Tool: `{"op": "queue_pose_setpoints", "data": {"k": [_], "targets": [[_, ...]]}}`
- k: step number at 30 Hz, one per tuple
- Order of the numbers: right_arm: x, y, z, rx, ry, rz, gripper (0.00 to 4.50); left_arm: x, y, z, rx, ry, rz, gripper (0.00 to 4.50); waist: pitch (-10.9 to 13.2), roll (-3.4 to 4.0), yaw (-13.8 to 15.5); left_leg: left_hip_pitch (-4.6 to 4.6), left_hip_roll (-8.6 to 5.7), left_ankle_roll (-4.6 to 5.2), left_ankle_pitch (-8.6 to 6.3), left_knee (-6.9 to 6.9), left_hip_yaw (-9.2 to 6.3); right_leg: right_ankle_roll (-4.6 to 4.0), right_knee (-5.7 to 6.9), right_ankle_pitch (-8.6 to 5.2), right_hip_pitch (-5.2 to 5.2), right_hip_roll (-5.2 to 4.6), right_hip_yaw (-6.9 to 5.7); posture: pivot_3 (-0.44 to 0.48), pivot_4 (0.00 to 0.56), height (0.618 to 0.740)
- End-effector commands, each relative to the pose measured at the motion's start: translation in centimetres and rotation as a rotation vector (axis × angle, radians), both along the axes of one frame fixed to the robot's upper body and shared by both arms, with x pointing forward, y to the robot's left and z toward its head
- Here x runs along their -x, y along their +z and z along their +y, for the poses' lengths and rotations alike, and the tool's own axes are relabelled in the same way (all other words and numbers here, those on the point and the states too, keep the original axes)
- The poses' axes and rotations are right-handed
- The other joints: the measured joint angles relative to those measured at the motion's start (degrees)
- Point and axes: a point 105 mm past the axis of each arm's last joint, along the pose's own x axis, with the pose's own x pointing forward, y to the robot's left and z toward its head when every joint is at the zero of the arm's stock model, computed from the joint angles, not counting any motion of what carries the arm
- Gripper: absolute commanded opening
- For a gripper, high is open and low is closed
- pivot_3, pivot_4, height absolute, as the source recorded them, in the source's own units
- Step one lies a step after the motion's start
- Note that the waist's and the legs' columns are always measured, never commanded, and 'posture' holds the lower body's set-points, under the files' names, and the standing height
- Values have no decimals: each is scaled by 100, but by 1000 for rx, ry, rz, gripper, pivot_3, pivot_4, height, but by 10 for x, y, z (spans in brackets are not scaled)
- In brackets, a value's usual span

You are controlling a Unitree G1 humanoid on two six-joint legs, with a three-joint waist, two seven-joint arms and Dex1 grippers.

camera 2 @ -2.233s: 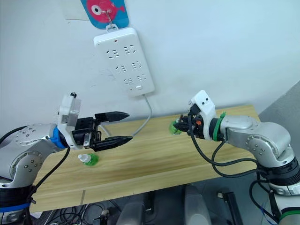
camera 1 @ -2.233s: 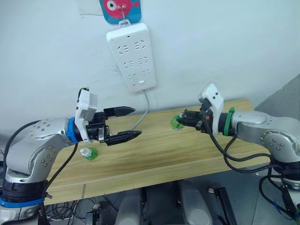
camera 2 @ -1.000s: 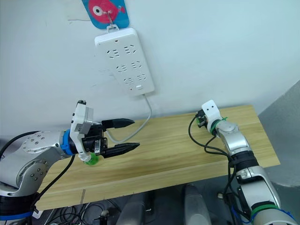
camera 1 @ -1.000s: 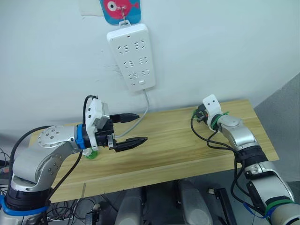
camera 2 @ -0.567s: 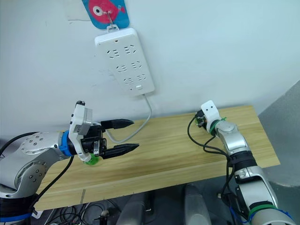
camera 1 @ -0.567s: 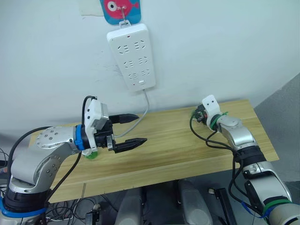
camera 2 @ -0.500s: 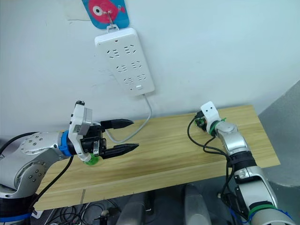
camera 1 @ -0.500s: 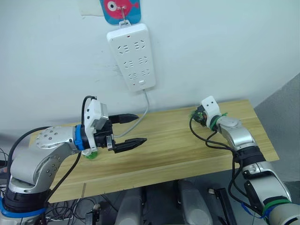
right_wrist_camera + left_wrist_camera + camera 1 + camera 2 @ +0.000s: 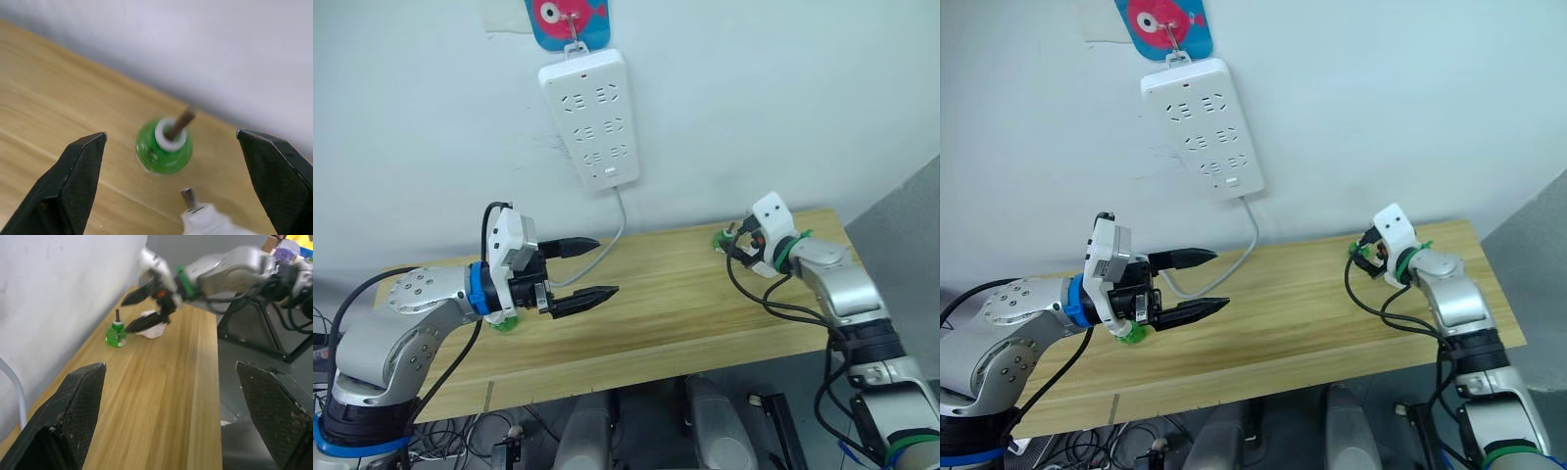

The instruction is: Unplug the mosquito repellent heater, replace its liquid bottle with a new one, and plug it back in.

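A green liquid bottle (image 9: 164, 147) with a brown wick stands upright on the wooden table (image 9: 666, 313) near the wall, at the right. My right gripper (image 9: 126, 315) is open just beside it, touching nothing. The mosquito repellent heater (image 9: 151, 330) lies on the table under that gripper, white, with a metal prong (image 9: 188, 196) showing. My left gripper (image 9: 605, 266) hovers open above the table's left half, holding nothing. Another green bottle (image 9: 502, 321) sits on the table below the left wrist, mostly hidden by it.
A long white power strip (image 9: 589, 117) hangs on the wall under a blue fish hook (image 9: 566, 20). Its grey cable (image 9: 612, 240) drops to the table behind my left gripper. The wall runs along the table's far edge.
My right gripper has opened and let go of the wick bottle, which now stands by the wall. The right arm has drawn back to the right. The left arm has stayed put.
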Motion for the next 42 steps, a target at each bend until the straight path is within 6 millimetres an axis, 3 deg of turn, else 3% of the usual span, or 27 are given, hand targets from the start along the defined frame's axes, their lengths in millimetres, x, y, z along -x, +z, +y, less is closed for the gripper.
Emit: {"op": "queue_pose_setpoints", "data": {"k": [1, 7, 18, 22, 24, 29, 42], "targets": [[25, 26, 22, -60, 164, -1, 4452, -3, 9, 6, 23, 42, -61, 4500, -1, 1, -13, 0, 1, 0, 0, -1, 0, 0, -1, 0, 0, 0, 0, -167, 276, 734], [59, 35, 48, -123, 383, 95, 4452, -9, 1, 13, 26, 127, -93, 4500, -10, -2, -12, -1, -1, 0, 0, -1, 0, 0, -4, 0, 1, -2, -1, -179, 250, 734], [97, 40, 71, -120, 651, 105, 4452, -7, -10, 23, 24, 291, -150, 4500, -168, -5, 2, -1, -2, 0, 0, -2, 0, 0, -7, 0, 1, -4, -2, -151, 222, 734], [112, 50, 82, -125, 761, 57, 4452, -4, -7, 31, 86, 377, -169, 4500, -186, -4, 4, 0, -3, 2, -1, 0, 0, 0, -6, 0, 4, -3, -1, -131, 257, 734], [118, 56, 88, -127, 816, 28, 4452, 0, -6, 37, 131, 419, -169, 4500, -177, -8, 1, 0, -2, 3, -2, 0, 0, 0, -8, 0, 4, -3, -1, -106, 302, 734], [131, 57, 96, -72, 953, -27, 4452, 12, -16, 56, 166, 586, -197, 4500, -152, -19, 15, 1, 3, 6, -4, -2, -6, -2, -16, -1, 8, -16, -1, -66, 373, 734], [129, 40, 97, 29, 1005, -53, 4452, 51, -70, 93, 155, 804, -195, 4500, 51, 6, 215, 8, 21, 10, -6, -11, -14, -33, -89, 9, 42, -21, -2, -48, 423, 734]]}}
